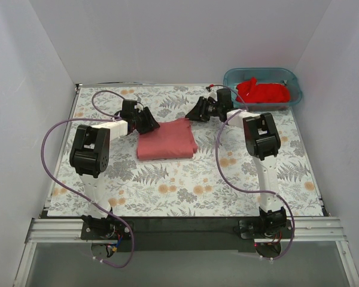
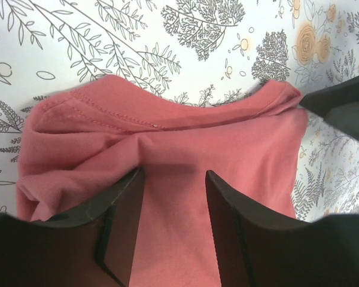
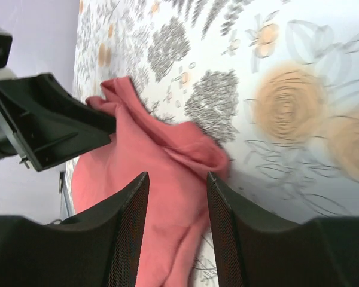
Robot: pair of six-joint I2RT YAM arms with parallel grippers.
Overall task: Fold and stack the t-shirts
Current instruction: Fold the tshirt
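Note:
The dusty salmon-red t-shirt (image 1: 166,140) lies folded into a rough rectangle in the middle of the floral table. It fills the left wrist view (image 2: 167,137) and shows in the right wrist view (image 3: 161,179). My left gripper (image 1: 148,121) hovers open at the shirt's far left corner, jaws apart with nothing between them. My right gripper (image 1: 195,113) hovers open at the shirt's far right corner, also empty. The brighter red t-shirt (image 1: 263,91) lies crumpled in the teal tub (image 1: 292,81) at the back right.
The floral tablecloth (image 1: 185,179) covers the table between white walls. Purple cables loop from both arms. The table's black front edge and metal rail run along the bottom of the top view.

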